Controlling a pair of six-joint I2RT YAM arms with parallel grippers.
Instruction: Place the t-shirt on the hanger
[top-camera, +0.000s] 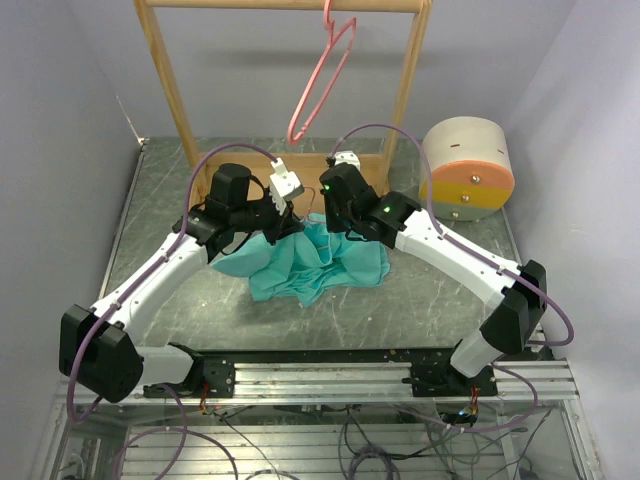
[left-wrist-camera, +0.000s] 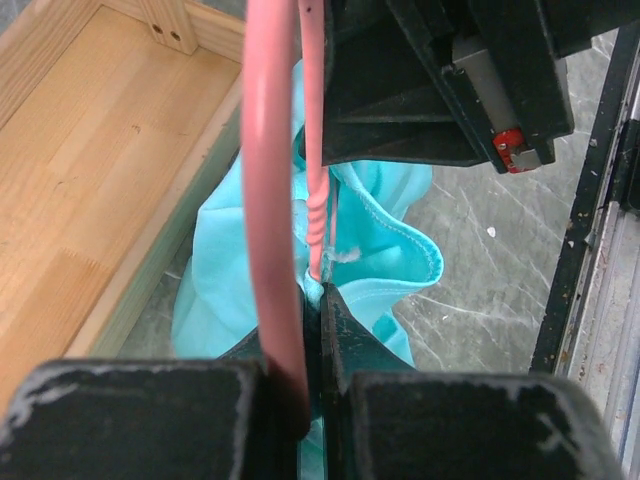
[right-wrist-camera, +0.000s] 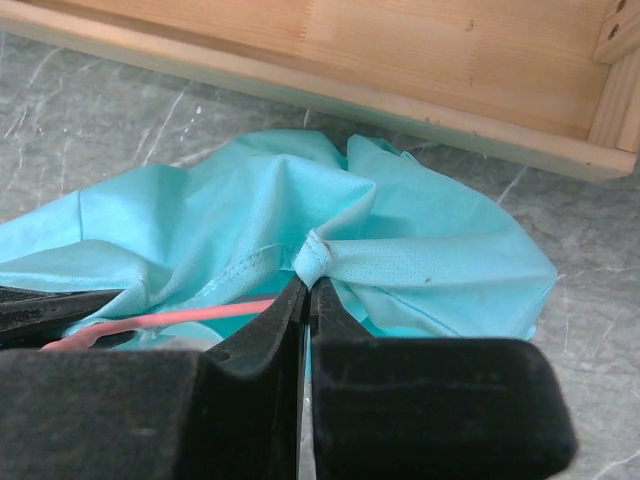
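At 6 o'clock from the rack (top-camera: 168, 75), we pinch a fold of the t-shirt (top-camera: 310, 265) in our right gripper (right-wrist-camera: 306, 285) while our left gripper (left-wrist-camera: 318, 300) clamps the hanger (left-wrist-camera: 268, 200), probably to thread it inside.

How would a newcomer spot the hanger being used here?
Find the wooden rack at the back of the table; before its base lies a crumpled teal t-shirt. The hanger is the thin pink one low against that cloth, pinched in the left fingers, unlike its twin hanging from the rack's top rail.
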